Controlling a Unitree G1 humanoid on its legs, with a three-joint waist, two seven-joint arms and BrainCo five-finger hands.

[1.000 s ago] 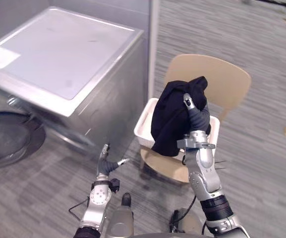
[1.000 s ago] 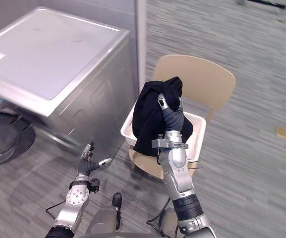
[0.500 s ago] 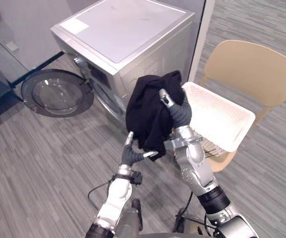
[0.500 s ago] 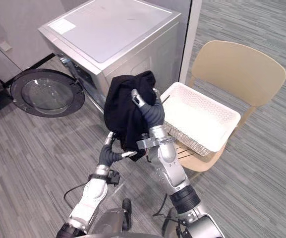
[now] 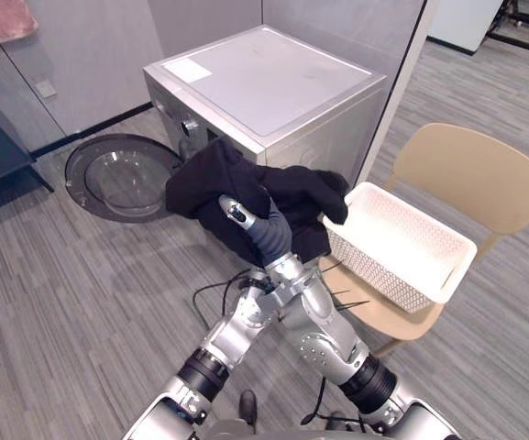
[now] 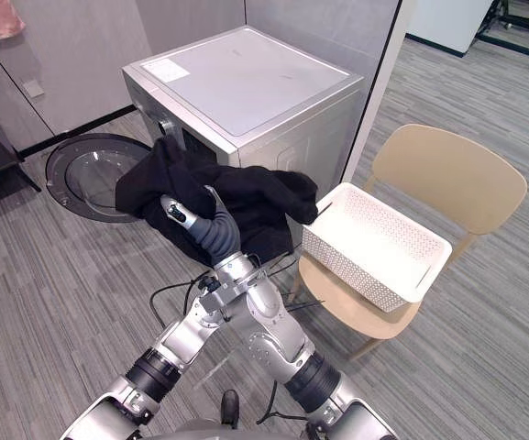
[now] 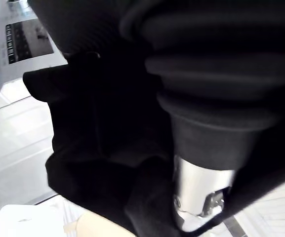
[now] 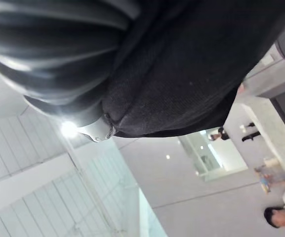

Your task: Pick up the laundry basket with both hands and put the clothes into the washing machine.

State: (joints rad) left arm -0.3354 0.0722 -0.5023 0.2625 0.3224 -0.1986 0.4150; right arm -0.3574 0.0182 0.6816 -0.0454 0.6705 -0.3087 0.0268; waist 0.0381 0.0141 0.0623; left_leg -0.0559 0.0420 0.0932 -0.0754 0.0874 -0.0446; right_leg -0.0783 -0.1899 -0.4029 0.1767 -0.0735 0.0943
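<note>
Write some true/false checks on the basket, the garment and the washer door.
1. The white laundry basket sits on the tan chair. True.
2. The basket holds the clothes. False: its inside looks empty, and the black garment is up on the right hand.
3. The washing machine has its door shut. False: the door is swung wide open.
4. The garment hangs in front of the washing machine, above the floor. True.
</note>
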